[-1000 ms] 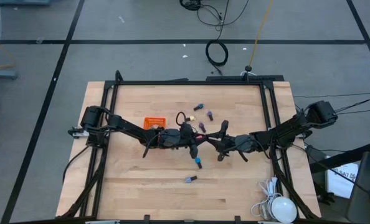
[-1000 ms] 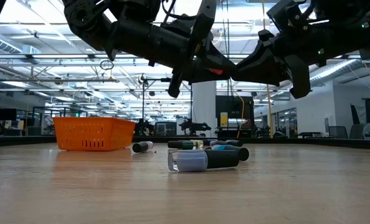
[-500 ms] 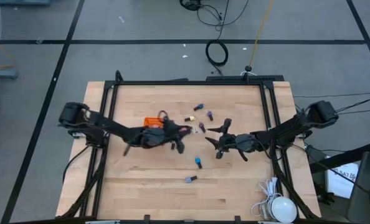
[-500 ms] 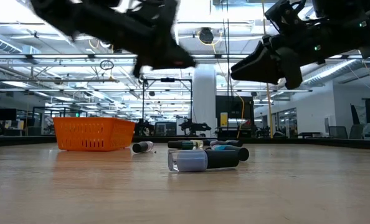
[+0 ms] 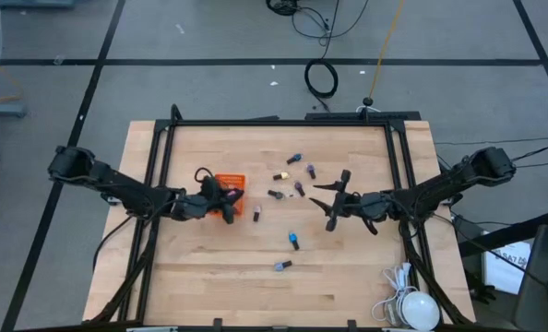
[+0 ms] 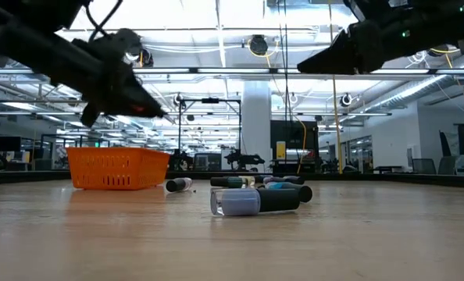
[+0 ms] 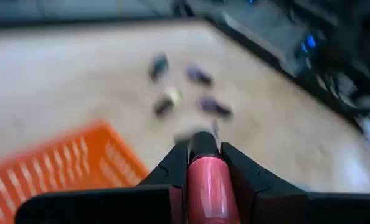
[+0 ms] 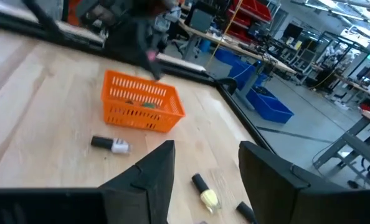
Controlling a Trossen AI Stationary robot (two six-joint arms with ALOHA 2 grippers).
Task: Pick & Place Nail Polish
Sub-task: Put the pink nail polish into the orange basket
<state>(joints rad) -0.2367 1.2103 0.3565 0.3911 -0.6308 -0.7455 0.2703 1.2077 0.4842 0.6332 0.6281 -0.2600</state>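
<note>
Over the orange basket (image 5: 230,182), left hand (image 7: 203,163) apparently pinches pink polish bottle (image 7: 207,186); right hand (image 8: 200,163) wide.

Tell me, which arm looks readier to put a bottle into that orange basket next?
The left one, I'd judge. Its left gripper is shut on a pink bottle and hangs right by the orange basket. The right gripper is open, holds nothing, and sits farther off among the loose bottles.

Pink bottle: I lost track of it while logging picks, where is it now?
The pink bottle is gripped in the left end effector, held above the table at the orange basket, on the high view's left half.
</note>
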